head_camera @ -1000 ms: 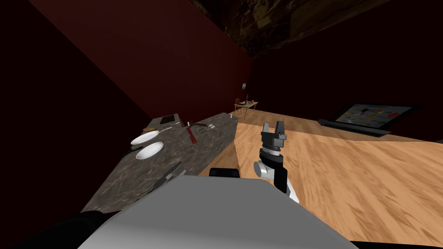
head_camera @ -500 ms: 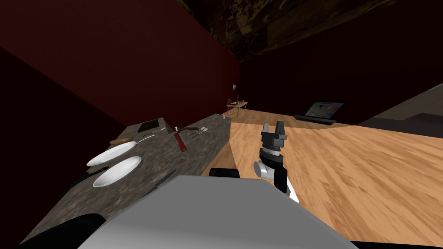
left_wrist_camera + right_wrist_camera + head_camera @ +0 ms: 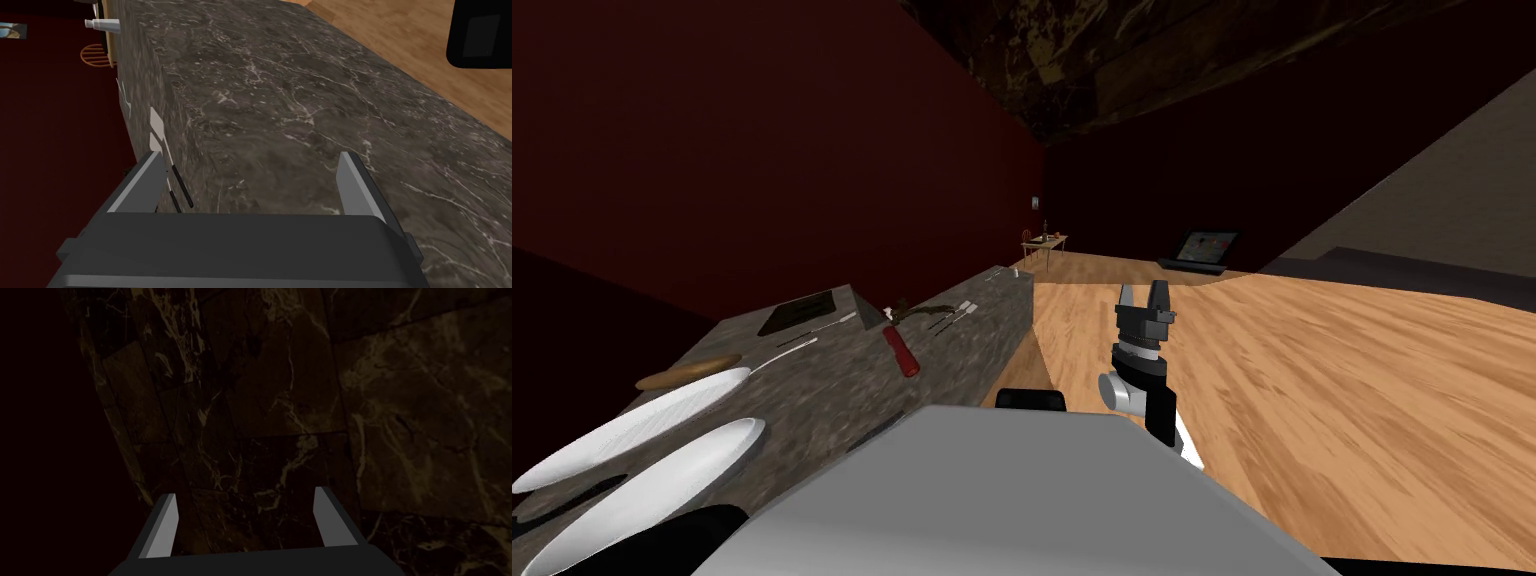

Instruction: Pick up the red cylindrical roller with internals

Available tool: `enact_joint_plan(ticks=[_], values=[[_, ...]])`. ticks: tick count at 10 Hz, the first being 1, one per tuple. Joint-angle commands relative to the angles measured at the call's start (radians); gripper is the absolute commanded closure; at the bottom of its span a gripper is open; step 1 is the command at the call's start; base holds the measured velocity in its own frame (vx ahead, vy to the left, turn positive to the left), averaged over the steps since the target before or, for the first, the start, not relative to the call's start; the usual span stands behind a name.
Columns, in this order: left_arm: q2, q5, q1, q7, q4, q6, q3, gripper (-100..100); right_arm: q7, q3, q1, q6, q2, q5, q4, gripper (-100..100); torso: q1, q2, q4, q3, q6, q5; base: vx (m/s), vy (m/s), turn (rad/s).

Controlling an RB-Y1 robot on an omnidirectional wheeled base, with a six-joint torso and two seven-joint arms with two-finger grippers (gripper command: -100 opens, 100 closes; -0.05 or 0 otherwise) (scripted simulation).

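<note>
Roller: your red roller [image 3: 901,351] lies on the dark marbled counter [image 3: 832,385], left of centre, its internals too small to make out | left gripper [image 3: 250,157]: fingers wide apart, empty, near the counter's side | right gripper [image 3: 1143,293]: upright over wood floor [image 3: 1312,400], fingers apart, empty | white plates [image 3: 642,440]: near left, cut off

A red cylindrical roller [image 3: 901,351] was seen lying on a dark marbled counter [image 3: 842,400], well apart from two white plates [image 3: 642,432] at its near left end. Cutlery [image 3: 952,317] and a dark board [image 3: 799,312] lay beyond the roller. The right gripper [image 3: 1142,294] was held upright over the wooden floor [image 3: 1362,400], its fingers apart.
</note>
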Motion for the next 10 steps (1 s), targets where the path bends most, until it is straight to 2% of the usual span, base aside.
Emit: enact_joint_plan(ticks=[1,2,4,5,8,10], values=[[0.050,0.041,0.026,0.009,0.037,-0.016,-0.022,-100,0.000,0.000,0.000,0.000,0.000,0.000,0.000,0,0.000,0.000,0.000,0.000,0.000,0.000,0.092,0.018,-0.351],[0.056,0.041,0.026,0.009,0.037,-0.016,-0.022,-100,0.000,0.000,0.000,0.000,0.000,0.000,0.000,0,0.000,0.000,0.000,0.000,0.001,0.000,0.071,0.022,-0.167],[0.128,0.106,0.085,0.016,0.088,-0.037,-0.049,-100,0.000,0.000,0.000,0.000,0.000,0.000,0.000,0,0.000,0.000,0.000,0.000,0.001,0.000,0.115,0.034,-0.409],[0.136,0.114,0.085,0.016,0.088,-0.037,-0.049,-100,0.000,0.000,0.000,0.000,0.000,0.000,0.000,0,0.001,-0.003,-0.001,-0.002,0.001,0.000,0.103,0.071,-0.180],[0.225,0.208,0.154,0.024,0.160,-0.050,-0.090,-100,0.000,0.000,0.000,0.000,0.000,0.000,0.000,0,0.003,-0.001,0.000,-0.001,0.001,0.001,0.098,0.096,-0.380],[0.263,0.266,0.185,0.027,0.203,-0.044,-0.116,-100,0.000,0.000,0.000,0.000,0.000,0.000,0.000,0,0.008,-0.002,-0.001,-0.001,0.000,0.002,0.083,0.158,-0.388]])
